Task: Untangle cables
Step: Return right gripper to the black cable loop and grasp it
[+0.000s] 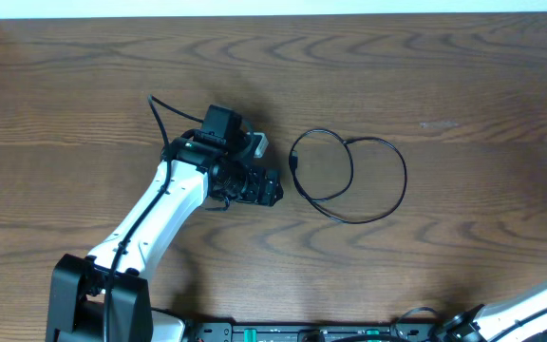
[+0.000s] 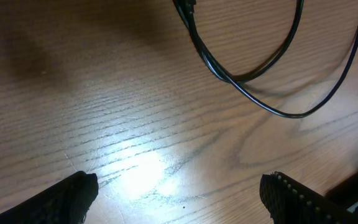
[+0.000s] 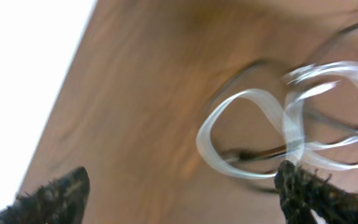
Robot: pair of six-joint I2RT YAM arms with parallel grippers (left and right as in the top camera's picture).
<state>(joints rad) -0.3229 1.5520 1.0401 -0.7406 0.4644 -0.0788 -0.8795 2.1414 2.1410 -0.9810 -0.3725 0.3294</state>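
Observation:
A thin black cable (image 1: 405, 179) lies in two overlapping loops on the wooden table, right of centre. My left gripper (image 1: 275, 190) is open and empty just left of it. In the left wrist view the black cable (image 2: 291, 115) lies ahead of the spread fingers (image 2: 179, 199), apart from them. In the right wrist view my right gripper (image 3: 179, 196) is open, with blurred white cable loops (image 3: 247, 96) close by its right finger, over a dark cord. I cannot tell whether the white cable touches that finger. The white cable does not show in the overhead view.
The wooden table (image 1: 463, 76) has its far edge along the top of the overhead view. The right arm (image 1: 539, 304) shows only at the bottom right corner. The left arm's base (image 1: 98, 299) stands at the bottom left.

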